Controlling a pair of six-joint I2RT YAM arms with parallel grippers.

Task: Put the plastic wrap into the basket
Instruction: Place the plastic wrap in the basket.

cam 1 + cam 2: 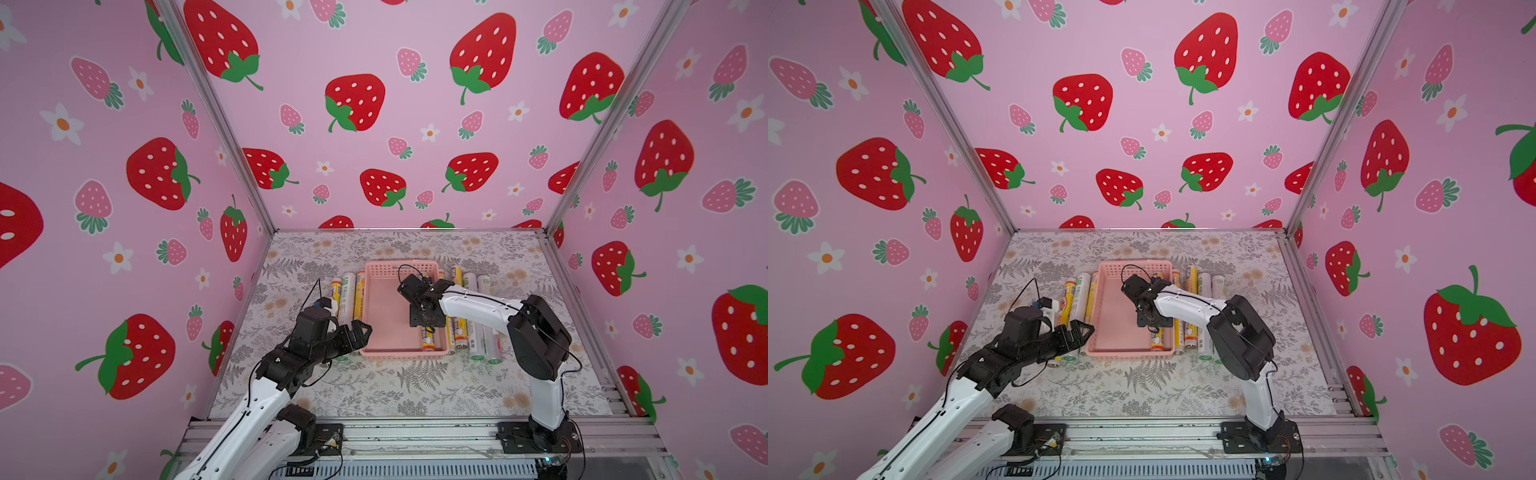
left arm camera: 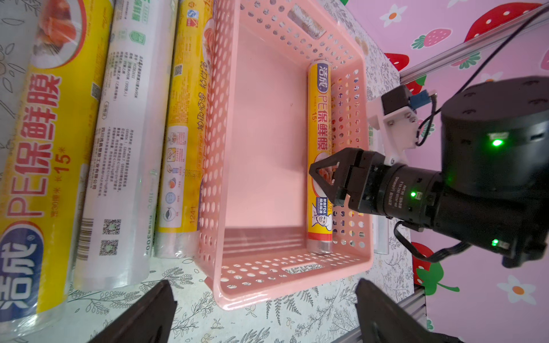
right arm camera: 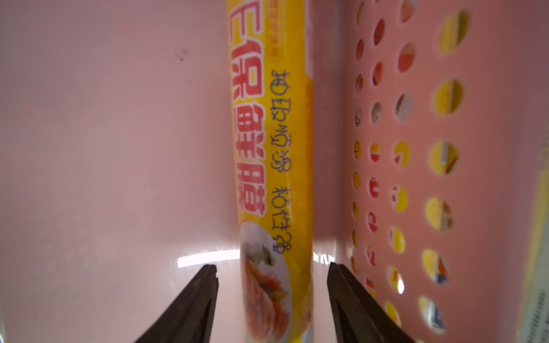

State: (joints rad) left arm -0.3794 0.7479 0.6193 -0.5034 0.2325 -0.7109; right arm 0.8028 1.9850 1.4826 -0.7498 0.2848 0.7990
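Item: yellow roll, lying lengthwise in basket against its right wall. My right gripper straddles it, jaws parted, clear of it. Left gripper gapes wide, nearest the three rolls outside.

Pink basket: shallow, rectangular, with a solid floor and hole-punched walls. It stands level on the table, long sides running 12 to 6 o'clock.

A yellow roll of plastic wrap, with red lettering and a food picture, lies flat on the floor inside. It lies lengthwise just beside the 3 o'clock wall and is nearly basket-length.

Outside at 9 o'clock, three rolls lie side by side, parallel to the basket: an outer yellow roll, a white roll with green labels, and an inner yellow roll just beside the wall.

Outside at 3 o'clock, four more lie parallel: a yellow pair nearest the basket, then a white-silver pair.
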